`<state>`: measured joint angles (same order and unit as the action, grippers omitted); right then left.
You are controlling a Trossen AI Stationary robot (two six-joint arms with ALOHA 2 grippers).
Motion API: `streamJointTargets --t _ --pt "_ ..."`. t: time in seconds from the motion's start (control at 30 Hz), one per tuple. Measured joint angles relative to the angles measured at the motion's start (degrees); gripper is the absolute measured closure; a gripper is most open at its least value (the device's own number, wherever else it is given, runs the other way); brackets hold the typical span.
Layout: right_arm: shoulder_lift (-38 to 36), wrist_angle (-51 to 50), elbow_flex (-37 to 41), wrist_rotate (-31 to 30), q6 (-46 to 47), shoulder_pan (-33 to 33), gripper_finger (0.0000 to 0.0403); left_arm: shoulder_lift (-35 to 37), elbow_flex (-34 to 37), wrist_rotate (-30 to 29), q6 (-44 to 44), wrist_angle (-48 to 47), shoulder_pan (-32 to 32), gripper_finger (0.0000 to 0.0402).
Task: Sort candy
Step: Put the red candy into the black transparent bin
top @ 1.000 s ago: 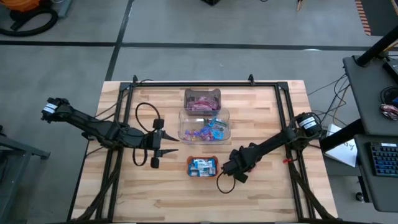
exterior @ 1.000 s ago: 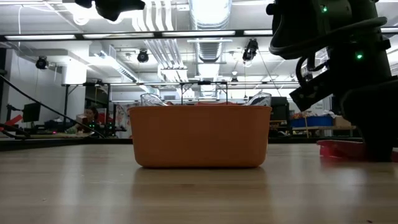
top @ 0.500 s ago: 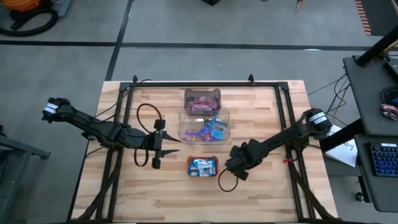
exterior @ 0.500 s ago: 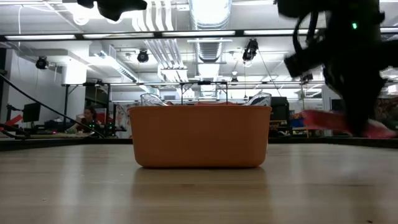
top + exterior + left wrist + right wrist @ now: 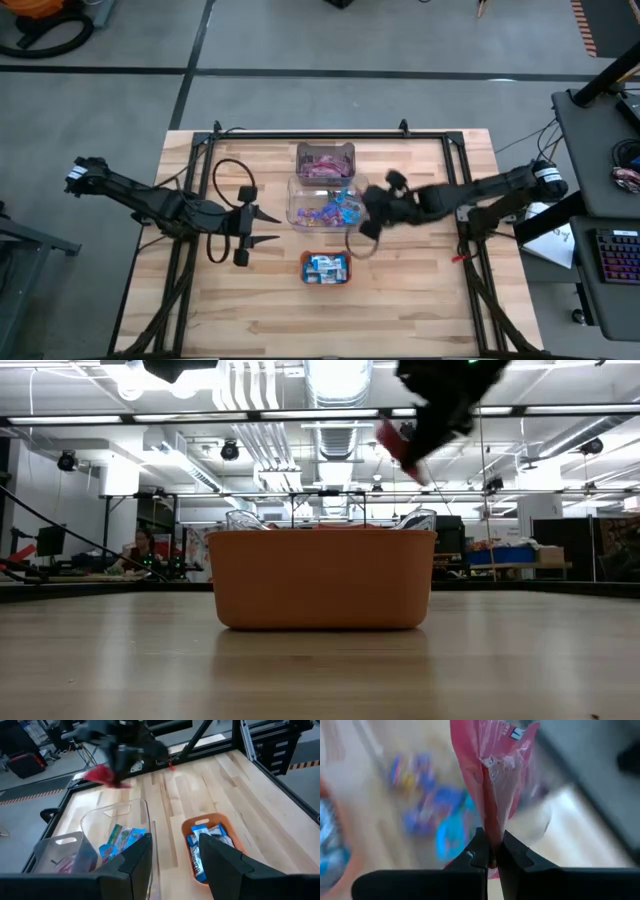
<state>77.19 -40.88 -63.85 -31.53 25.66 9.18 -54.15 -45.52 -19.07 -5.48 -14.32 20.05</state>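
My right gripper [image 5: 489,851] pinches a red candy packet [image 5: 492,775] tight, high above the table's middle beside the clear bin [image 5: 329,203]. My left gripper [image 5: 268,227] waits near the left edge, jaws apart, holding nothing.

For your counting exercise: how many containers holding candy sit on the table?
3, in a row down the table's middle: a clear bin of purple candy at the far edge, a larger clear bin of blue candy next, and the small orange tray nearest. None seems hidden.

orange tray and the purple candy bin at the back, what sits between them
In the high view, one clear bin of blue-wrapped candy lies between the orange tray and the purple candy bin.
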Motion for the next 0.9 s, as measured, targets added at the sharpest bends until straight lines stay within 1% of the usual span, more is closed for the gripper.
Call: streamJointTargets --t 0.13,0.17,0.23,0.33,0.4,0.47,0.57,0.67,0.9 --pt "-0.6 15.4 1.2 0.6 -17.6 -7.3 0.0390 1.7 1.3 0.0 0.2 -0.3 0.0 0.0255" --pt "-0.5 19.1 1.6 1.6 -21.5 -9.3 0.0390 2.1 1.6 0.0 0.3 -0.3 0.0 0.0255" --pt "-0.2 25.7 2.3 6.6 -27.3 -13.5 0.0390 3.0 2.1 0.0 0.5 -0.4 0.0 0.0255" --pt "1.2 35.6 3.6 15.8 -31.1 -19.9 0.0390 4.5 3.0 0.0 0.5 -0.3 0.0 0.0255" --pt "2.7 41.3 4.7 19.1 -31.7 -23.5 0.0390 5.5 3.8 0.0 0.5 0.2 0.0 0.0255" --pt "4.5 46.5 5.8 20.6 -32.3 -26.4 0.0390 6.8 5.1 0.0 0.5 0.8 0.0 0.0255" --pt "7.8 49.8 6.8 21.1 -33.2 -29.2 0.0390 8.9 7.1 0.0 1.0 1.7 0.0 0.0255" --pt "11.2 49.7 7.0 21.5 -33.3 -31.0 0.0390 10.9 9.6 0.0 2.0 5.0 0.0 0.0255" --pt "17.4 50.4 6.7 20.9 -35.6 -31.8 0.0390 14.2 15.6 -0.1 1.4 13.5 0.0 0.0255"
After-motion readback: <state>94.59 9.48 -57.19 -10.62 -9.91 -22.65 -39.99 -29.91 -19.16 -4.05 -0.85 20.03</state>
